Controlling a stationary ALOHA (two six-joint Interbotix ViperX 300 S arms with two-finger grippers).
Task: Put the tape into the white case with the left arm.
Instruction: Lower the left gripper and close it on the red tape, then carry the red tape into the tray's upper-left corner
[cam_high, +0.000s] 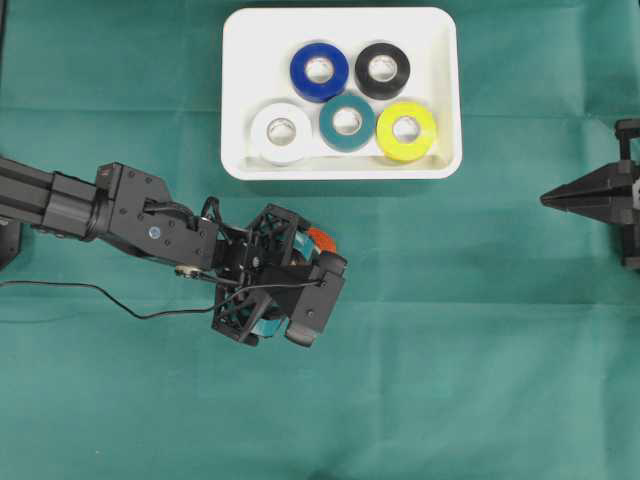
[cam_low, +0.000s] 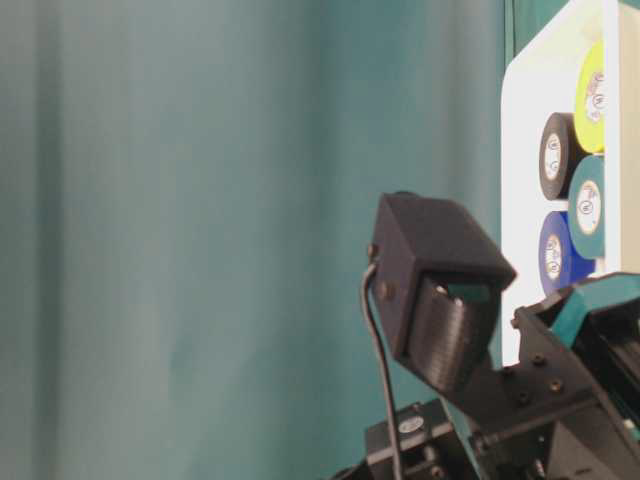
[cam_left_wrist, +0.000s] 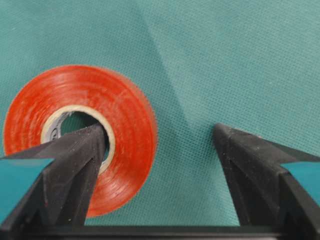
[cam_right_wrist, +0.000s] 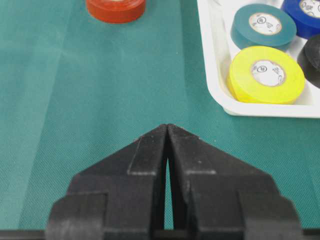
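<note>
Tape, the orange roll (cam_left_wrist: 80, 137), lies flat on the green cloth (cam_high: 480, 330), well short of the white case (cam_high: 240, 90). The left gripper (cam_left_wrist: 160, 135) is right over it, jaws spread wide and gripping nothing. In the left wrist view one finger (cam_left_wrist: 75, 165) has its tip over the roll's hole while the other finger (cam_left_wrist: 250, 170) stands clear on bare cloth off to the side, so one wall of the roll sits between them. Whether the tip touches the roll, I cannot tell. From overhead, only a sliver of orange peeks out past the gripper's lattice frame, below the case's near edge, slightly left of its middle.

Inside the case lie five rolls, flat: blue (cam_high: 319, 71) and black (cam_high: 382, 69) in the far row, white (cam_high: 281, 132), teal (cam_high: 347, 122) and yellow (cam_high: 406, 130) in the near row, packed close together.

Over at the right edge, the right gripper (cam_right_wrist: 167, 130) hangs clenched, fingertips pressed together on nothing, well apart from the case and the orange roll.
</note>
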